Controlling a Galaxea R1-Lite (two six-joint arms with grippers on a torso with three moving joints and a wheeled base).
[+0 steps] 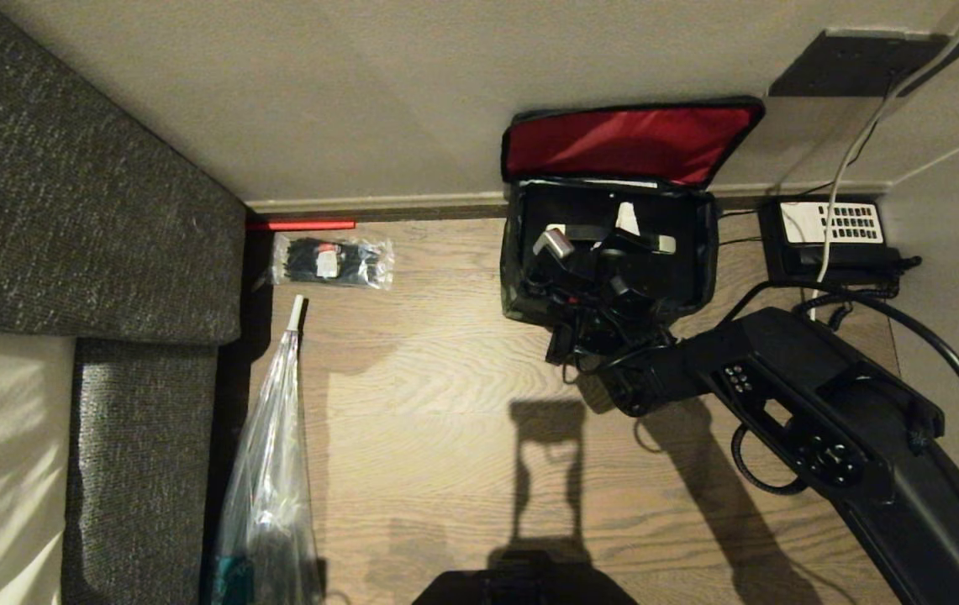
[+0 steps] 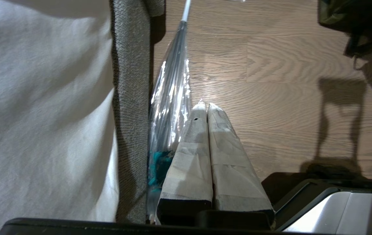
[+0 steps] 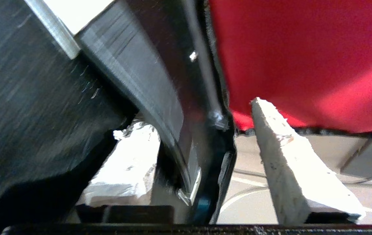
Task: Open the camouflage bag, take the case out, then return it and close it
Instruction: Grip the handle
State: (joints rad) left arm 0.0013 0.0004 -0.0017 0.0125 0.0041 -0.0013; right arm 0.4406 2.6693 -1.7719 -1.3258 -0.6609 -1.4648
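Note:
The camouflage bag [image 1: 516, 277] stands open against the wall, its red-lined lid [image 1: 626, 143] folded up and back. The black case [image 1: 672, 273] sits inside it, its handle [image 1: 605, 239] with pale ends running across the top. My right gripper [image 1: 613, 252] reaches into the bag from the near side. In the right wrist view that gripper [image 3: 195, 114] is open: its white fingers [image 3: 290, 163] stand apart on either side of the black handle [image 3: 202, 137], with a gap beside it. My left gripper [image 2: 203, 106] is parked high over the wood, shut and empty.
A black telephone [image 1: 832, 235] with a white keypad and cords lies right of the bag. A clear packet of black items [image 1: 332, 260] lies to the left by the wall. A long clear plastic-wrapped item [image 1: 269, 470] leans along grey upholstery [image 1: 67, 168].

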